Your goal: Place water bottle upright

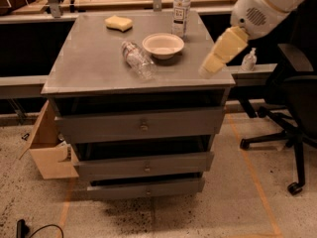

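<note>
Observation. The water bottle [137,59] lies on its side on the grey top of the drawer cabinet [84,71], roughly mid-surface and angled toward the front edge. It is not upright, so the task is not yet done. A shallow white bowl [163,45] sits just beside it on the right; whether the two touch cannot be told. A taller bottle [181,8] stands upright at the back edge and a yellow sponge [119,23] lies back-left, both well apart from the water bottle.

End effector. The gripper [209,68] hangs on the cream forearm over the front-right part of the cabinet top, pointing down and to the left. It is apart from the water bottle and carries nothing visible. Whether it is open or closed cannot be told from this view.

Reasoning. The arm comes in from the right side, probably because the base stands off that corner. The bowl lies near the line between gripper and bottle, so the approach likely has to pass in front of it. The bottle is thin, ribbed plastic and round, so it may roll or dent if nudged before it is held.

Step in hand, as judged: the reach toward the bottle. Grasp, lift and tilt remain.

Surroundings. An office chair [292,103] stands to the right, and a cardboard box [47,150] is at the cabinet's left foot.
</note>
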Robot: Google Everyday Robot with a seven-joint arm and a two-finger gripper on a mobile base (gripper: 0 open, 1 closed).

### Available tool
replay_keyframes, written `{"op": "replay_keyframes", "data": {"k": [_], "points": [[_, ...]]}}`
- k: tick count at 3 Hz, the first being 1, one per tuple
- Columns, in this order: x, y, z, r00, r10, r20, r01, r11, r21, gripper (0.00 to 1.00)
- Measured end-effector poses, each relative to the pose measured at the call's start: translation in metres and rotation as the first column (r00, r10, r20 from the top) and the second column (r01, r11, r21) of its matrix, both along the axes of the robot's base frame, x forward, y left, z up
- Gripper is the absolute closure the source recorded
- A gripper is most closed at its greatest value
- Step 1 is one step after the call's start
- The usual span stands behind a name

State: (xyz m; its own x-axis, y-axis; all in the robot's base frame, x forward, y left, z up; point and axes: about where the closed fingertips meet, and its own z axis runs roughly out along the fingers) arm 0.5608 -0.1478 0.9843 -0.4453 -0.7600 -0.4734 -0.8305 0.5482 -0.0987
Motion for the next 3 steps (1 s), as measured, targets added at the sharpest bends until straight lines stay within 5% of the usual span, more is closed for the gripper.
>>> {"op": "replay_keyframes", "data": {"k": [1,2,3], "points": [[0.055,0.053,-0.004,0.9963,-0.079,-0.032,0.081,0.995,0.060,0.00],[0.109,0.141,-0.019,0.9964,-0.078,-0.033,0.079,0.997,0.025,0.00],[0.109,0.140,-0.020,0.9963,-0.080,-0.033,0.081,0.996,0.025,0.00]]}}
